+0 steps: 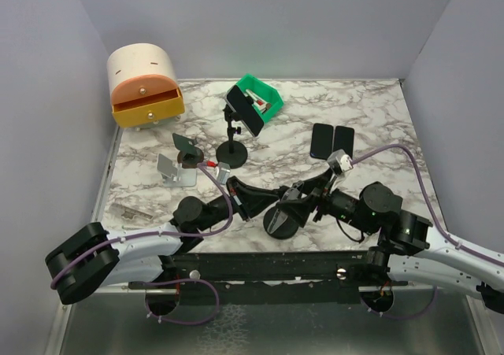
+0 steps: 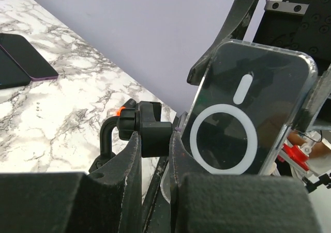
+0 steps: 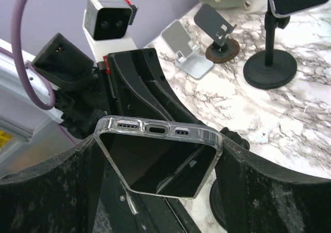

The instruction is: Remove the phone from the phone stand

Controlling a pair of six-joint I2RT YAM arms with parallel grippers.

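A phone in a clear case with a white ring on its back point(image 2: 243, 114) is upright between the two arms near the table's front. My right gripper point(image 3: 160, 160) is shut on its two long edges, and its charging port end point(image 3: 155, 129) faces that wrist camera. My left gripper point(image 2: 154, 140) is shut on the black joint of the phone stand point(image 2: 150, 127) just behind the phone. The stand's round base point(image 1: 280, 221) rests on the marble. I cannot tell whether the phone still touches the stand's head. In the top view the left gripper point(image 1: 250, 200) and right gripper point(image 1: 298, 201) meet over that base.
Another phone point(image 1: 244, 109) sits on a tall black stand point(image 1: 232, 152) at mid-table. Two dark phones point(image 1: 331, 141) lie flat at the right. A green bin point(image 1: 266, 95) and a yellow drawer box point(image 1: 146, 87) stand at the back. A silver stand point(image 1: 176, 170) and a small dark stand point(image 1: 187, 146) are on the left.
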